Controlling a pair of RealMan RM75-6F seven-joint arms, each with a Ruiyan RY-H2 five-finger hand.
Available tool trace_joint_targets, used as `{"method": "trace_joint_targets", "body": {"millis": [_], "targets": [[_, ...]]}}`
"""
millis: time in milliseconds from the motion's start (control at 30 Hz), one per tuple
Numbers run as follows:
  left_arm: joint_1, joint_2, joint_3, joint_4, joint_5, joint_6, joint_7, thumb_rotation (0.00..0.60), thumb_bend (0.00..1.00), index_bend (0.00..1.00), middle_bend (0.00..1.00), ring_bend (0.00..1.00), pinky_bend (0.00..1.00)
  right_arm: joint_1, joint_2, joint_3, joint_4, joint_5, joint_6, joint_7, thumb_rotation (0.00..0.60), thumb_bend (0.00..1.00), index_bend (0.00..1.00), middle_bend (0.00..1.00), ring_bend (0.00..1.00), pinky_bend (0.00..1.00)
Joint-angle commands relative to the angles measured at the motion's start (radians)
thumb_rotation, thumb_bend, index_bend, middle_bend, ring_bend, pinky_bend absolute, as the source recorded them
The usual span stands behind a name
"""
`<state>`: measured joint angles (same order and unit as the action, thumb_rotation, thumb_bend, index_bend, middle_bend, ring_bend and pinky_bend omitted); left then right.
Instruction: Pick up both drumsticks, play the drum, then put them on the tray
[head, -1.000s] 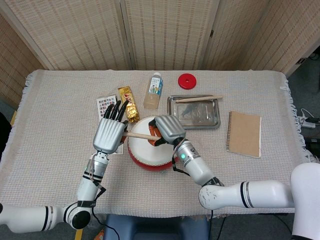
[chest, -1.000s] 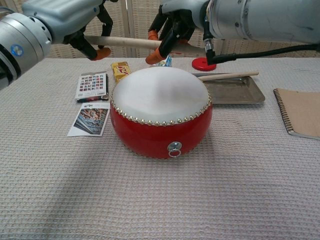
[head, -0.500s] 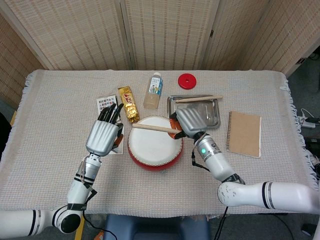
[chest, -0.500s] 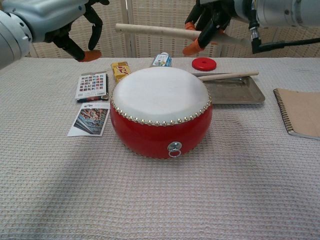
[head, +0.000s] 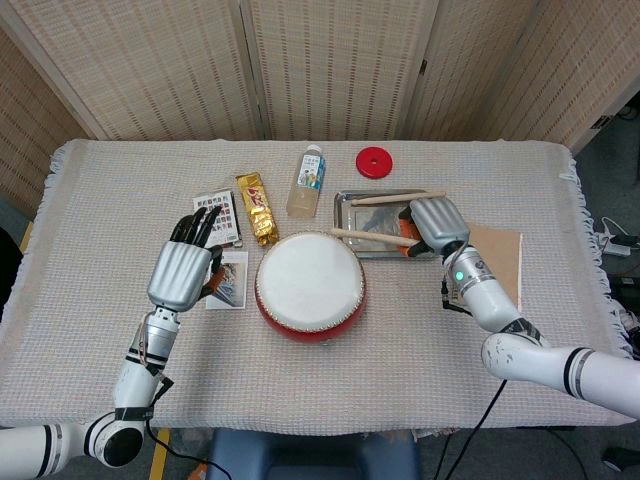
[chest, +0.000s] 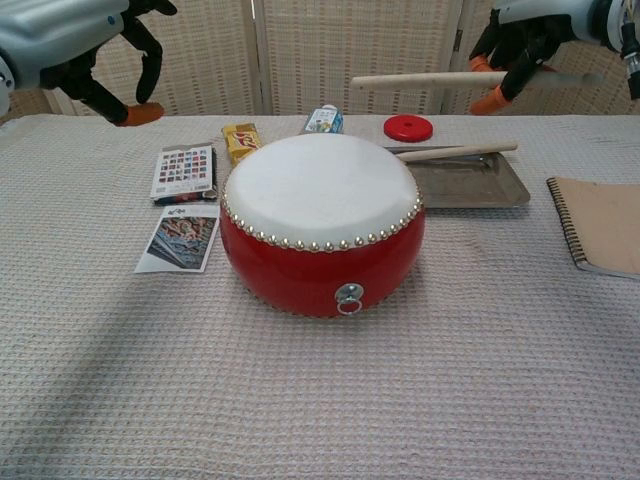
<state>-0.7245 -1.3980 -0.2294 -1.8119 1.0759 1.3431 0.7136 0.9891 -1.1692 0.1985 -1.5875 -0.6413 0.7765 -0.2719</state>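
Observation:
The red drum (head: 310, 286) (chest: 320, 222) with a white skin sits mid-table. My right hand (head: 435, 226) (chest: 520, 38) grips one wooden drumstick (head: 366, 236) (chest: 440, 80) at its right end and holds it level in the air over the metal tray (head: 352, 218) (chest: 470, 186). The stick's free end points left toward the drum. A second drumstick (head: 398, 197) (chest: 456, 152) lies across the tray's far edge. My left hand (head: 184, 270) (chest: 85, 45) hovers left of the drum, over the cards, fingers apart and holding nothing.
Behind the drum stand a small bottle (head: 309, 181), a gold snack bar (head: 257, 207) and a red disc (head: 374, 161). A card pack (head: 216, 212) and a picture card (head: 230, 280) lie left of the drum. A brown notebook (head: 495, 268) lies right of the tray.
My right hand has carried the drumstick rightward from above the drum to above the tray. My left hand drew back to the left.

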Motion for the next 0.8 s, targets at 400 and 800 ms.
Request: {"method": "trace_joint_targets", "body": {"millis": [400,800], "targets": [[0.048,0.036,0.008,0.036,0.007,-0.005,-0.087,0.600,0.37,0.00,0.00,0.00,0.13,0.039,-0.341,-0.042,0.664,-0.173,-0.222,0.097,0.600,0.22,0.99,0.90,0.67,0.77],[0.075,0.050,0.005,0.056,0.020,-0.009,-0.143,0.600,0.37,0.00,0.00,0.00,0.13,0.105,-0.571,-0.010,1.032,-0.256,-0.371,0.166,0.600,0.22,0.70,0.72,0.49,0.63]]}}
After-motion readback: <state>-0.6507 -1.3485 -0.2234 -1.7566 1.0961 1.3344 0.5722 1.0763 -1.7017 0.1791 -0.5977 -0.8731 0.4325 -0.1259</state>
